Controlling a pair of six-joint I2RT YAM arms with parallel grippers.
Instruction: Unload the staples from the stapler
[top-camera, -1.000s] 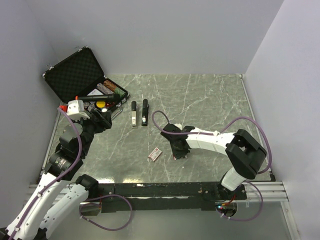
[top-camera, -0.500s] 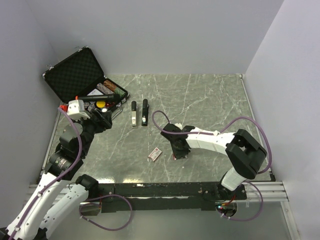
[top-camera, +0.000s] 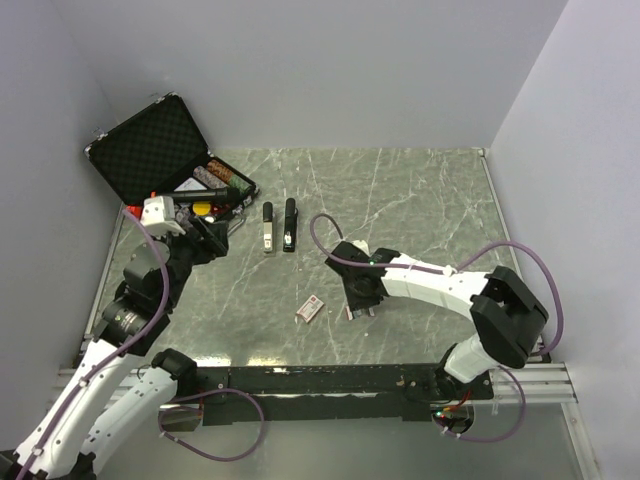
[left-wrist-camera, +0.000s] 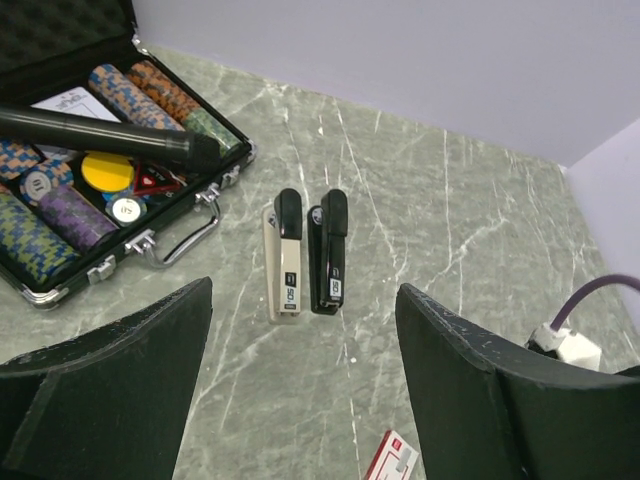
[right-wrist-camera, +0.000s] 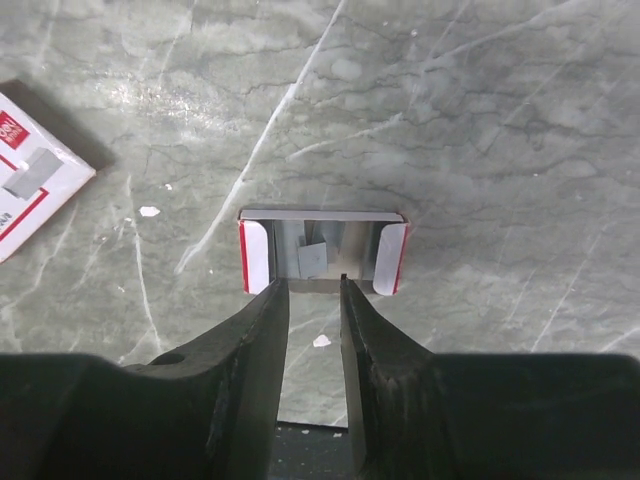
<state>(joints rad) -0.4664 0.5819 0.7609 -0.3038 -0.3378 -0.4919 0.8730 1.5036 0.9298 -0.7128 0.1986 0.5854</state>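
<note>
A beige stapler (top-camera: 268, 228) and a black stapler (top-camera: 290, 224) lie side by side at the back left; the left wrist view shows the beige one (left-wrist-camera: 283, 265) and the black one (left-wrist-camera: 330, 255). My left gripper (top-camera: 215, 240) is wide open and empty (left-wrist-camera: 305, 300), above the table short of them. My right gripper (top-camera: 358, 300) is low over the table, its jaws a narrow gap apart with nothing between them (right-wrist-camera: 313, 282). Its tips are at the edge of a small open staple tray (right-wrist-camera: 322, 250) with red-and-white flaps and a staple piece inside.
A red-and-white staple box sleeve (top-camera: 309, 309) lies left of the right gripper, also in the right wrist view (right-wrist-camera: 30, 180). An open black case (top-camera: 150, 150) with poker chips and a black cylinder (left-wrist-camera: 100, 135) stands at the back left.
The right arm has shifted a little to the right, its gripper staying by the tray. The left arm has moved slightly right, toward the staplers.
</note>
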